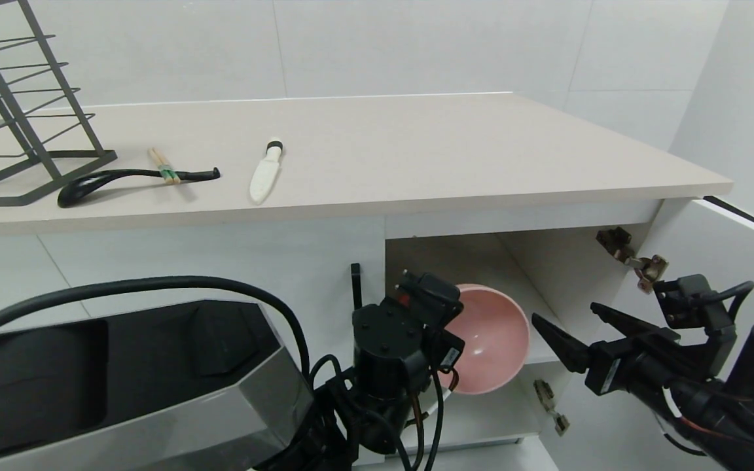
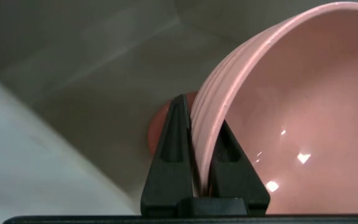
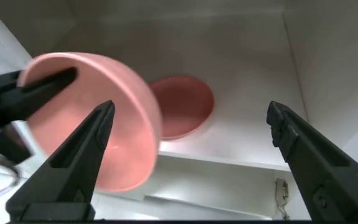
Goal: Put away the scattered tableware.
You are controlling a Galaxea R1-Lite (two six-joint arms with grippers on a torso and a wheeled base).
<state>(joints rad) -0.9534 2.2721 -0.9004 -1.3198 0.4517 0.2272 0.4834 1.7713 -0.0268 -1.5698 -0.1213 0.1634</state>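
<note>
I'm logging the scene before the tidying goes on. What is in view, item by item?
bowl: 1, pink, tilted at the open cabinet, rim in the left tool
dish: 1, darker pink, on the cabinet shelf
ladle: 1, black, on the counter by the rack
chopsticks: 1 pair, pale, across the ladle's handle
knife: 1, white, on the counter
rack: 1, dark wire, counter's left end
left tool: 1, black, shut on the bowl
right tool: 1, black, open, beside the bowl

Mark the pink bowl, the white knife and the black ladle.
pink bowl (image 1: 491,340): head view, on its inner wall.
white knife (image 1: 264,181): head view, on the blade end.
black ladle (image 1: 74,193): head view, on its scoop.
</note>
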